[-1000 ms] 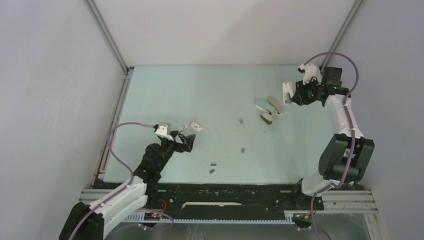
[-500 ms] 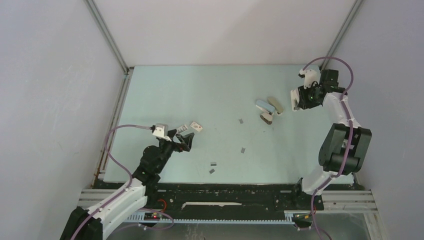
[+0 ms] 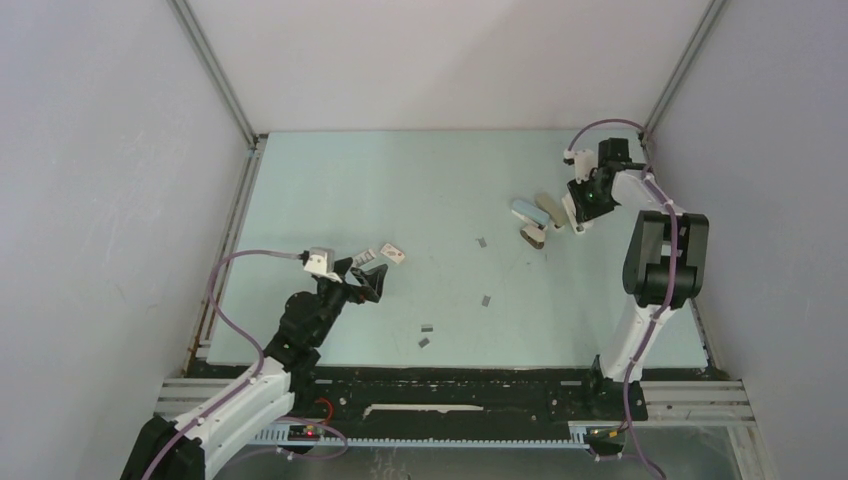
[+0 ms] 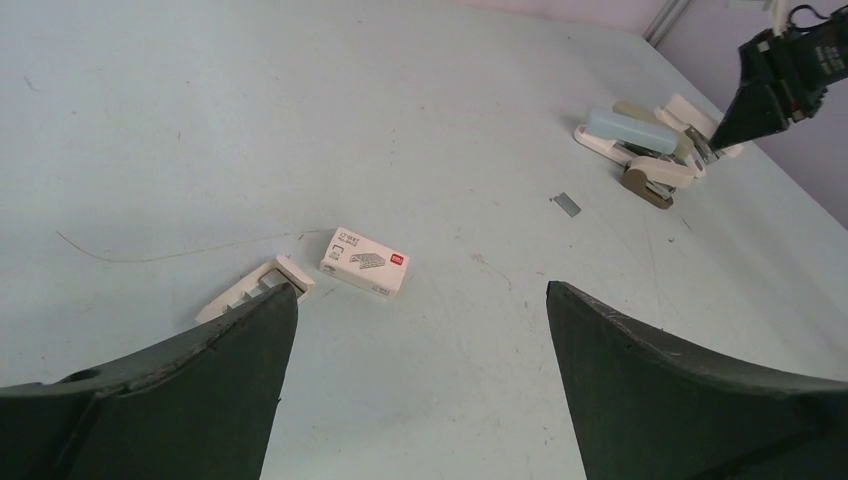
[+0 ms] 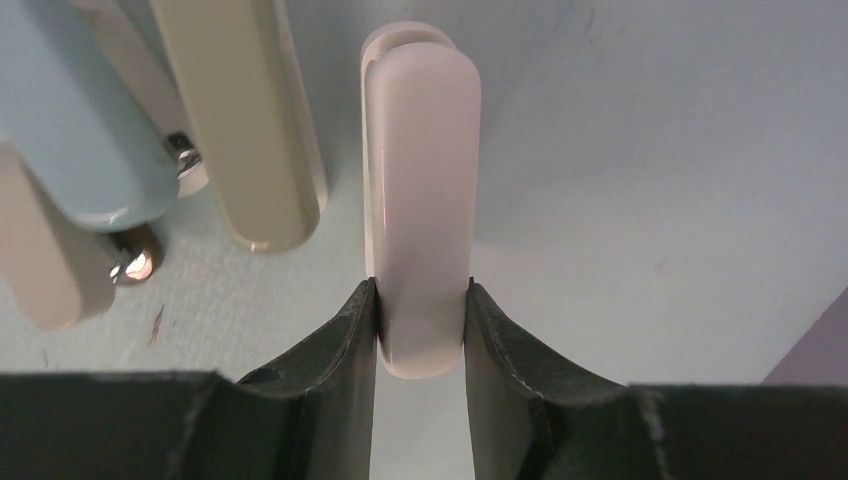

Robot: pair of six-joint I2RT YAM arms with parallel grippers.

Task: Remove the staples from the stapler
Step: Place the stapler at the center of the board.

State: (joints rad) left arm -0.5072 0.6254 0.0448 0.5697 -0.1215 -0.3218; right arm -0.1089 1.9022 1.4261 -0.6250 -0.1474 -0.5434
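Four loose staples [image 3: 481, 241] lie mid-bench [image 3: 400, 180]; the pale-blue stapler [image 3: 523, 210] sits upper right. The right gripper [image 5: 420, 300] clamps a white stapler beside it. The left gripper [image 4: 420, 300] stands wide open, holding nothing, near a closed staple box [image 4: 365, 262] (contents hidden).

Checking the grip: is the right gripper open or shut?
Shut: the right gripper clamps a whitish stapler, fingers pressing both sides.

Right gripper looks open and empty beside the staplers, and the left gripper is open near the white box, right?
Not quite: the right gripper is shut on a whitish stapler, as the right wrist view shows. The left gripper is open near the white box.
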